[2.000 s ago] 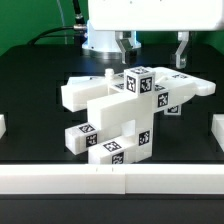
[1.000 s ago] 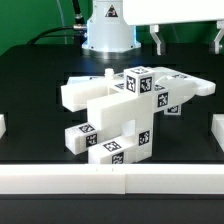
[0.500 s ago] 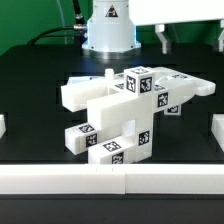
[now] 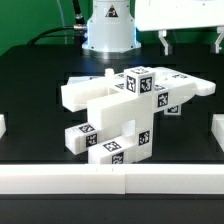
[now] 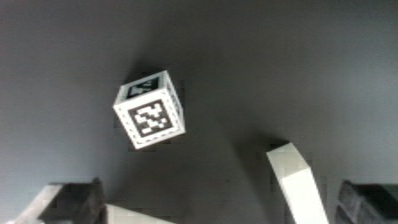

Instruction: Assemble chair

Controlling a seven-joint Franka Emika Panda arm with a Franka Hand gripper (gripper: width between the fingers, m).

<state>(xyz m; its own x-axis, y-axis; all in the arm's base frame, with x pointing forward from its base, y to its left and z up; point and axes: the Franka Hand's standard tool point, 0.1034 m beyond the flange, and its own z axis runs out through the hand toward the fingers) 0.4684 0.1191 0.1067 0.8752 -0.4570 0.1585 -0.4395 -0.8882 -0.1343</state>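
Matte white blocky plastic, the chair point(image 4: 120, 110) is a cluster of bars and tagged cubes on the black table point(image 4: 30, 95), near its middle. Gripper point(image 4: 192, 42) hangs released, empty, above and to the exterior view's right, farther back.

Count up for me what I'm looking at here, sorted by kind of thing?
Part-built white chair, pieces joined in one cluster: 1
Robot gripper, open and holding nothing: 1
Black table: 1
White border rail sides in view (front, plus a stub at each side): 3
Separate tagged white block: 1
Total: 7
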